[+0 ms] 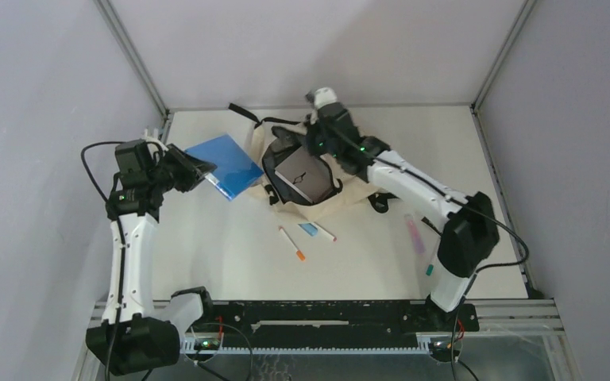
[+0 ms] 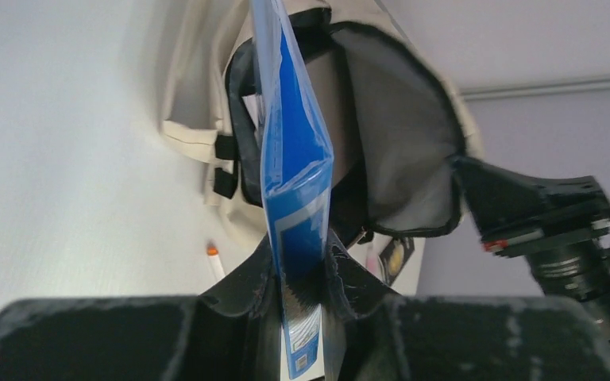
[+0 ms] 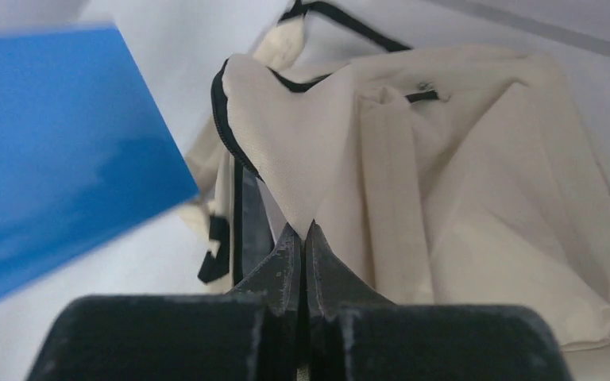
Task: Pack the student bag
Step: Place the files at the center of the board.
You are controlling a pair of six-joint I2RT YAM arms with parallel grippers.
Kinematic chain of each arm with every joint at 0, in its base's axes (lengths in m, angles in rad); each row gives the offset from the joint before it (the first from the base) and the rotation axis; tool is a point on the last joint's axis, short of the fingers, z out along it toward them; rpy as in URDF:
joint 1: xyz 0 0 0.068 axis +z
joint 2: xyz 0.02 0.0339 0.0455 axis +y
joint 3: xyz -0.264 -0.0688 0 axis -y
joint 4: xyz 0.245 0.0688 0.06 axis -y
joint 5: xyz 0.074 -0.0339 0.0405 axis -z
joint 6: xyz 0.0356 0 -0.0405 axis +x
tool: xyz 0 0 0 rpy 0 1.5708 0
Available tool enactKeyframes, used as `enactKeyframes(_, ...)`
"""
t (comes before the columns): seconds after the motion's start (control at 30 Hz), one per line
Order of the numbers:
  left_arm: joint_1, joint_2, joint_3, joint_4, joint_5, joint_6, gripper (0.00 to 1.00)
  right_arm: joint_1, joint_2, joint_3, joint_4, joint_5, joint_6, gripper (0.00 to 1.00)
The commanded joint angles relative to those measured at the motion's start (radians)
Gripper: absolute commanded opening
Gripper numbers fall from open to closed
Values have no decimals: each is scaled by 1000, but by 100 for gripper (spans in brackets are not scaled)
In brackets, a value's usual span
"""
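The cream-beige student bag [image 1: 322, 198] lies at the table's back middle, its black-zippered mouth held open and a grey lining showing inside. My right gripper [image 1: 311, 136] is shut on the bag's upper flap [image 3: 302, 159] and holds it up. My left gripper [image 1: 194, 168] is shut on the flat blue notebook [image 1: 224, 164], lifted off the table just left of the bag. In the left wrist view the notebook [image 2: 294, 159] stands edge-on in front of the open bag [image 2: 397, 143]. In the right wrist view the notebook [image 3: 55, 151] is at the left.
An orange-tipped pen [image 1: 292, 243], a white pen [image 1: 323, 232] with a small blue eraser [image 1: 308, 229], a pink pen [image 1: 414, 233] and a small green item [image 1: 429, 270] lie on the white table [image 1: 206, 246] in front of the bag. Walls close the left, back and right.
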Motion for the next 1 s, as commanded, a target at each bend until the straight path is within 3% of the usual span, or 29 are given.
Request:
enactKeyframes(0.0,5,29,-97,237,197,-103,0,-50,-100,-57,115,-127,203,0)
enactKeyframes(0.13,-14,50,-224,486,243,-261,0,-69,-142,-104,174,-148,256,0)
enactKeyframes(0.27,-97,58,-381,935,190,-457,0,-69,-138,-99,175,-147,255,0)
enactKeyframes(0.57,-300,306,-304,957,80,-442,0,-72,-127,-94,169,-155,279,0)
enactKeyframes(0.83,-411,496,-223,1019,102,-483,0,-83,-124,-84,178,-198,296,0)
enactKeyframes(0.97,-488,573,-175,1007,-30,-482,0,-86,-103,-70,181,-207,303,0)
